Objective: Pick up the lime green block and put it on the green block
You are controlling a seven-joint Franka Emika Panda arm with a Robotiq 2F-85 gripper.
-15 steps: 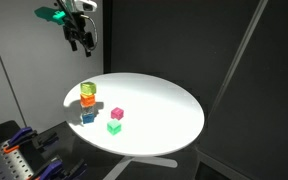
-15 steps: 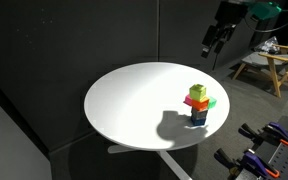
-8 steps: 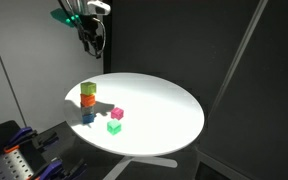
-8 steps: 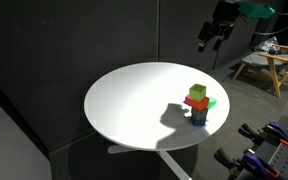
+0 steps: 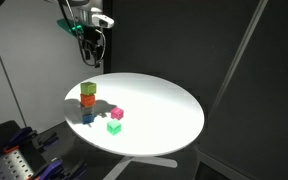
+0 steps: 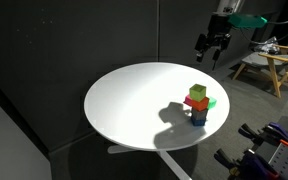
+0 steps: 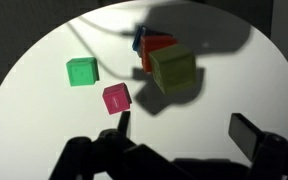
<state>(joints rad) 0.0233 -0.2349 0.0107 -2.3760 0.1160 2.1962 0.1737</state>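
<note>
**Lime green block [image 5: 88,89] on top of a stack [image 5: 88,102]; open claw [image 5: 92,47] high above the worktop [image 5: 164,110]**

*Exterior view.* The lime green block rests on an orange block [image 5: 88,100], which rests on a grey block on top of a blue block [image 5: 88,116], near the worktop's edge. The green block [image 5: 114,127] lies on the surface near the stack but apart from it, with a pink block [image 5: 118,114] just beside it. The claw hangs well above the stack and carries nothing.

*Exterior view.* Here the claw [image 6: 209,50] stands high, beyond the worktop's rim. The lime green block [image 6: 198,95] crowns the stack, and the green block [image 6: 213,102] shows partly behind it.

*Wrist view.* The fingers [image 7: 249,135] frame the lower edge, spread wide with nothing between them. The lime green block [image 7: 172,70] lies ahead of the gap and roughly centred on it. The green block [image 7: 81,71] lies well to its left, with the pink block [image 7: 116,98] between them and nearer the claw. The cube has no long axis, but its faces look slightly turned against the finger line. The descent probably calls for a small wrist turn.
</note>
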